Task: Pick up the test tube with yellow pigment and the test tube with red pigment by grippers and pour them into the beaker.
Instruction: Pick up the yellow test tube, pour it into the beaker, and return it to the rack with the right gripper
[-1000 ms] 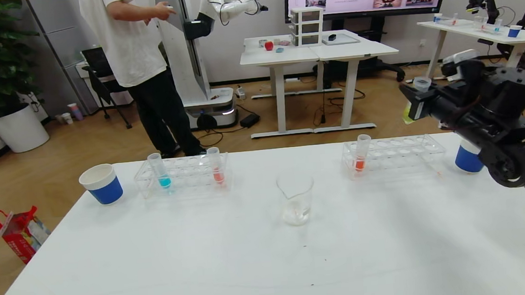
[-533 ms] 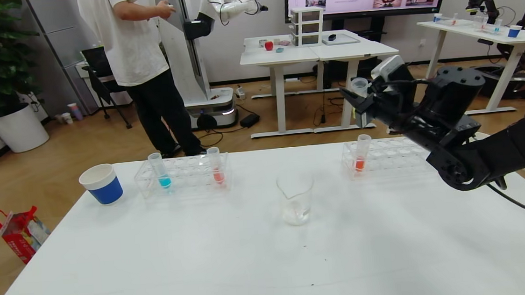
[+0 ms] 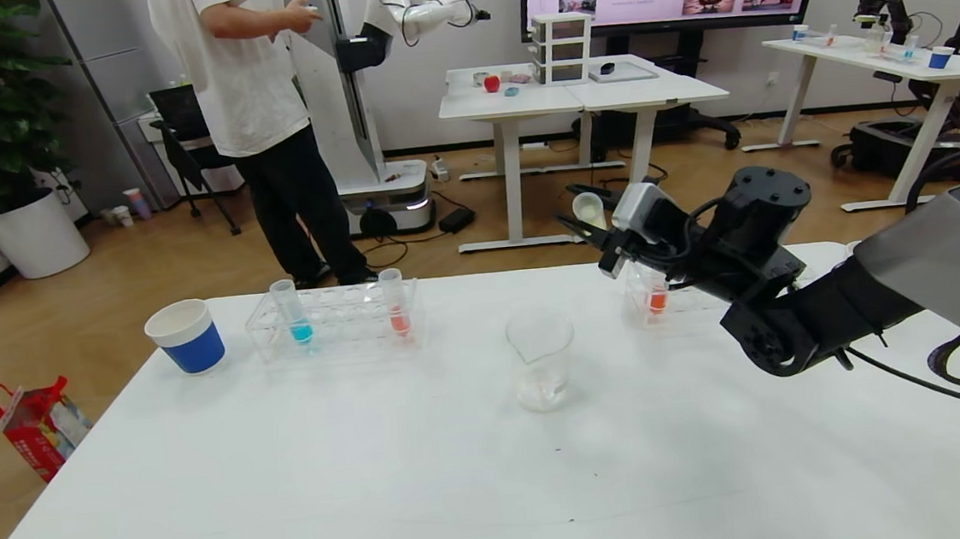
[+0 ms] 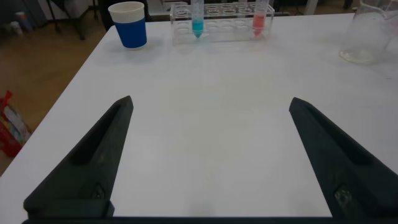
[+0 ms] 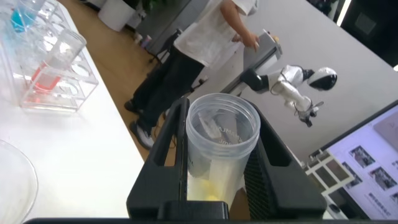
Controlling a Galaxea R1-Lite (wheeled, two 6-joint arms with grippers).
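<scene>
My right gripper (image 3: pixel 589 220) is shut on the test tube with yellow pigment (image 3: pixel 587 208) and holds it tilted in the air, above the table's far edge and to the right of and beyond the beaker (image 3: pixel 541 359). In the right wrist view the tube (image 5: pixel 221 146) sits between both fingers (image 5: pixel 166 144) with yellow liquid low inside. One test tube with red pigment (image 3: pixel 396 312) stands in the left rack (image 3: pixel 334 319); another (image 3: pixel 658 297) stands in the right rack, partly behind my right arm. My left gripper (image 4: pixel 211 109) is open and empty above bare table.
A cyan-blue tube (image 3: pixel 296 316) stands in the left rack. A blue-and-white paper cup (image 3: pixel 186 336) sits at the far left. A person (image 3: pixel 257 107) and other tables stand beyond the table. The beaker also shows in the left wrist view (image 4: pixel 372 34).
My right arm has swung left from the table's right end, carrying the yellow tube over the right rack toward the beaker, lower and more tilted now.
</scene>
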